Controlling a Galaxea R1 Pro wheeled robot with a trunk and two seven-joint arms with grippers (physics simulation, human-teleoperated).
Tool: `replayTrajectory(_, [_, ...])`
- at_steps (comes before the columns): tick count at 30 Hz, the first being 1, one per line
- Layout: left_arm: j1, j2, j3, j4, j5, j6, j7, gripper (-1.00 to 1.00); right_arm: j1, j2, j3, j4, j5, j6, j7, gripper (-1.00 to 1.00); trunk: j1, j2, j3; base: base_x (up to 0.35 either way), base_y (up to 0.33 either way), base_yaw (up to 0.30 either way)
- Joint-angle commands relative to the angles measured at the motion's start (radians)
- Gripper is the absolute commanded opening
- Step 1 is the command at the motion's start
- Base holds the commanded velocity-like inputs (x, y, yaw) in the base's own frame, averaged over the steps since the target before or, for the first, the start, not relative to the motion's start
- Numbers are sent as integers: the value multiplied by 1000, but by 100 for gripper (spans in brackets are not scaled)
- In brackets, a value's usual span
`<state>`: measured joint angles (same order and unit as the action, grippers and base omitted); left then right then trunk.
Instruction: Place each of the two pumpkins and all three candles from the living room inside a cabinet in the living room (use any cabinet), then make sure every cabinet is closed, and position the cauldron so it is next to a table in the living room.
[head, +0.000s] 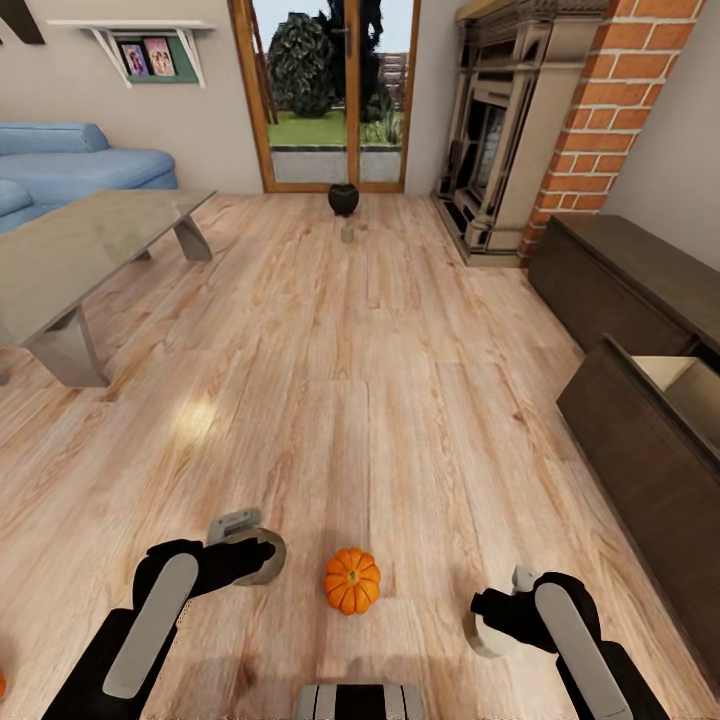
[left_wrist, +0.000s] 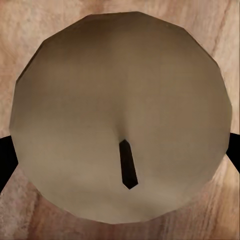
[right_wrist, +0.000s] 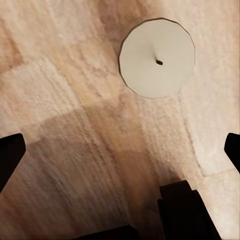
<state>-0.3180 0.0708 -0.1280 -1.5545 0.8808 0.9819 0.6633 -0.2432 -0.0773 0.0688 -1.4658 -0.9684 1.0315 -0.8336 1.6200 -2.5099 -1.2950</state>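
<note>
Our left gripper (head: 262, 556) sits close over a candle (left_wrist: 122, 115), its fingers spread to either side; whether it grips we cannot tell. Our right gripper (head: 490, 625) hangs open above another candle (right_wrist: 157, 57). A pumpkin (head: 352, 580) lies between them on the floor (head: 330, 380). The cauldron (head: 343, 199) stands far off by the glass door (head: 330, 95); the cabinet (head: 640, 400) has a drawer open.
</note>
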Motion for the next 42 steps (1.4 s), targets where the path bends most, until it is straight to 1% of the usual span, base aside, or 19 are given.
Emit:
replayTrajectory(1, [-1,1,4,-2,15,0,10,-100,-1,-1,2,-1,-9,2,-10,100,0,0,-1,0,0,0])
replayTrajectory(3, [-1,2,27,-6,16,1,9,-100,-1,-1,2,0,-9,2,-11,100,0,0,-1,0,0,0])
replayTrajectory(5, [0,2,76,-8,22,2,6,-100,-1,-1,2,0,-9,2,-11,100,0,0,-1,0,0,0])
replayTrajectory(6, [0,2,96,-8,35,2,4,-100,-1,-1,2,1,-9,2,-11,100,0,0,-1,0,0,0])
replayTrajectory(7, [0,3,118,-8,60,2,2,-100,-1,-1,2,0,-9,2,-11,100,0,0,-1,0,0,0])
replayTrajectory(8, [0,4,141,-8,100,3,0,-100,-1,-1,2,0,-9,2,-11,100,0,0,-1,0,0,0])
replayTrajectory(10, [1,17,183,-9,210,8,-2,-100,-1,-1,2,0,-9,2,-12,100,0,0,-1,0,0,0])
replayTrajectory(11, [2,44,199,-9,310,10,-4,-100,-1,-1,2,0,-9,2,-12,100,0,0,-1,0,0,0])
replayTrajectory(13, [3,95,206,-8,457,11,-18,-100,-1,-1,2,0,-8,2,-12,100,0,0,-1,0,0,0])
replayTrajectory(14, [5,141,209,-8,572,12,-41,-100,-1,-1,2,-1,-8,2,-12,100,0,0,-1,0,0,0])
replayTrajectory(16, [15,199,211,-7,696,12,-79,-100,-1,-1,2,-1,-7,2,-12,100,0,0,-1,0,0,0])
replayTrajectory(17, [25,225,212,-6,744,12,-101,-100,-1,0,3,-1,-7,2,-12,100,0,0,-1,0,0,0])
replayTrajectory(18, [37,253,213,-6,795,12,-139,-100,-1,0,3,-1,-7,2,-12,100,0,0,-1,0,0,0])
replayTrajectory(20, [45,272,213,-5,827,12,-193,-100,-1,0,3,-1,-7,2,-12,100,0,0,-1,0,0,0])
replayTrajectory(22, [49,280,213,-3,840,12,-229,-100,-1,0,3,-1,-7,2,-11,100,0,0,-1,0,0,0])
replayTrajectory(24, [52,283,212,-3,846,12,-245,-100,-1,0,3,0,-7,2,-10,100,0,0,-1,0,0,0])
replayTrajectory(28, [59,285,213,-3,849,12,-256,-100,-1,-1,3,1,-7,2,-7,100,2,-1,-16,0,0,0])
replayTrajectory(37, [63,284,214,-3,851,12,-258,-100,-1,-1,5,1,-5,-1,-5,100,2,-1,-16,0,0,0])
replayTrajectory(42, [63,284,214,-3,851,12,-258,-100,-1,-1,5,1,-3,-1,-5,100,4,-2,-36,0,0,0])
